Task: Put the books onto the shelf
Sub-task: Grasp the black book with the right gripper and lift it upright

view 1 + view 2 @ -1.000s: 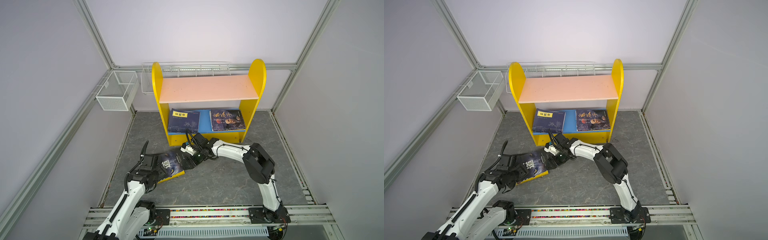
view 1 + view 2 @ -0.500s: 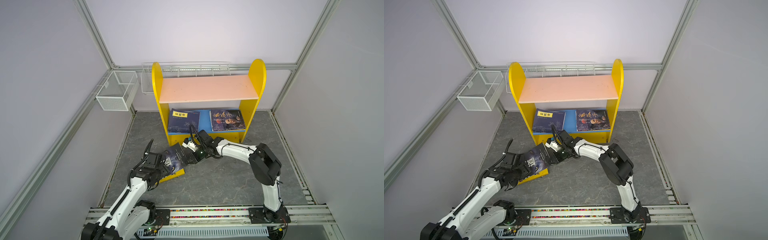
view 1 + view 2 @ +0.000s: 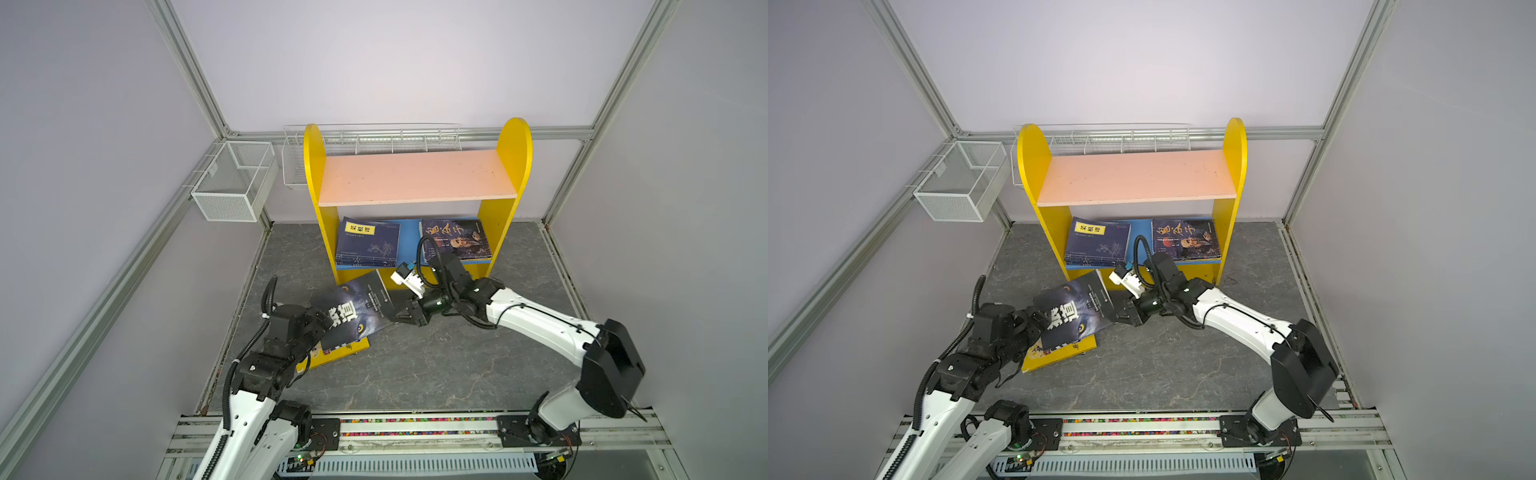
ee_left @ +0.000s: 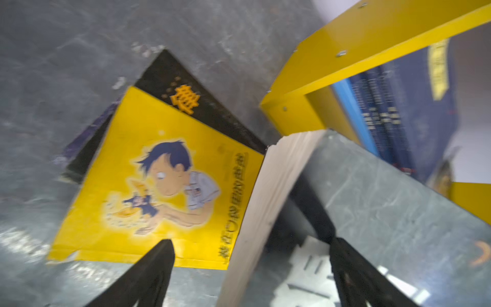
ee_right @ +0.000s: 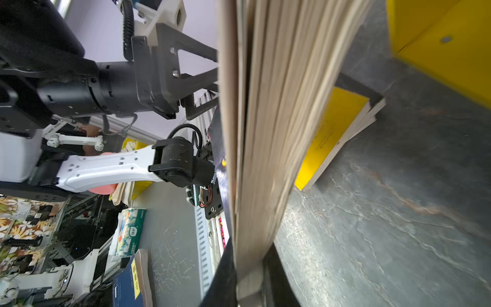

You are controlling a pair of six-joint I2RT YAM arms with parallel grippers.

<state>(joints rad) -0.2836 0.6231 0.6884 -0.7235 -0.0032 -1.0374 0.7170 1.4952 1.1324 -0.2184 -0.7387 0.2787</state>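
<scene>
Paper edges [image 5: 265, 133], both wrists; right fingers [image 5: 221, 281] clamp dark book [image 3: 357, 309]; left fingers [image 4: 148, 276] spread.

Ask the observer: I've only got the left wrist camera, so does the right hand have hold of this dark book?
Observer: Yes, the right hand is shut on one edge of the dark book.
Operator: Is the top board free?
Observer: The pink upper board holds no books.
Operator: And the lower board's right side?
Observer: A portrait-cover book lies flat there on the blue board.
</scene>
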